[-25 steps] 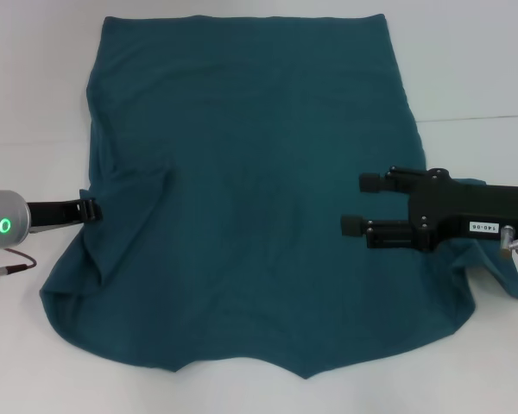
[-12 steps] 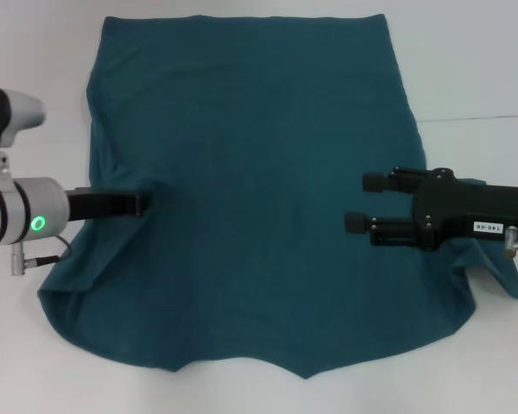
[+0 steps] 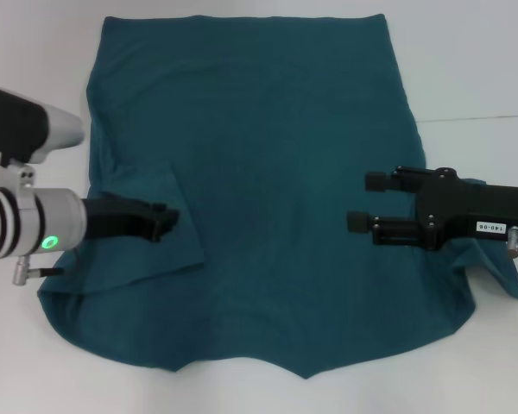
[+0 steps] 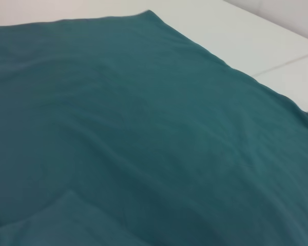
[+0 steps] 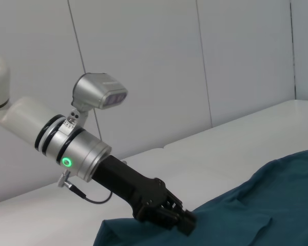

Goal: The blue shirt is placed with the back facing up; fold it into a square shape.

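Folding the plain dark teal-blue soft knit T-shirt (image 3: 259,181), spread flat on the white counter (image 3: 475,60). My left gripper (image 3: 166,220) is closed just above its left sleeve flap, over the body. My right gripper (image 3: 363,203) hovers spread wide, holding nothing. Fabric looks limp, light; I'd grab edges.

You have the blue shirt (image 3: 268,190) spread flat on the white surface, plain dark teal, lightly wrinkled. Its left sleeve lies folded inward over the body.
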Available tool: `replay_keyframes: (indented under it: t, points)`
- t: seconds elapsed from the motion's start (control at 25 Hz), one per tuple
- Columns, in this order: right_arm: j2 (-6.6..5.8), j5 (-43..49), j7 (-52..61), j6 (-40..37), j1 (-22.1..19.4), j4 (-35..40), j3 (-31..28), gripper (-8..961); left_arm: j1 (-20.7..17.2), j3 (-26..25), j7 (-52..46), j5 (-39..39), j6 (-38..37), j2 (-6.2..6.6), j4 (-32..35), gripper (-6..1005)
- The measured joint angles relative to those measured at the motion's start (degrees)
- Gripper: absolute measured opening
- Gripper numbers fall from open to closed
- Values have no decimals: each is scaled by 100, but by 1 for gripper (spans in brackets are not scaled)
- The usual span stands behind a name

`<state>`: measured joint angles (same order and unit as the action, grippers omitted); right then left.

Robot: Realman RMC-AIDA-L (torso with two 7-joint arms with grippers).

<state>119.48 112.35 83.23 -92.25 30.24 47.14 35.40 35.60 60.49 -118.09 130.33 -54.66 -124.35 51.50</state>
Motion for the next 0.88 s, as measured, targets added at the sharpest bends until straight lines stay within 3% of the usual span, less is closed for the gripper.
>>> replay_keyframes:
  t: [0.2, 0.6, 0.88]
  points:
    - [5, -19, 0, 0, -5, 9, -12, 835, -406, -188, -349, -29, -3, 14, 517, 169]
    - [-4, -68, 0, -12, -10, 32, -16, 835, -1038, -558, -922, 413, -343, 16, 1104, 589]
    - [0, -68, -71, -24, -9, 33, -16, 834, -1124, -568, -888, 490, -147, 9, 1064, 628]
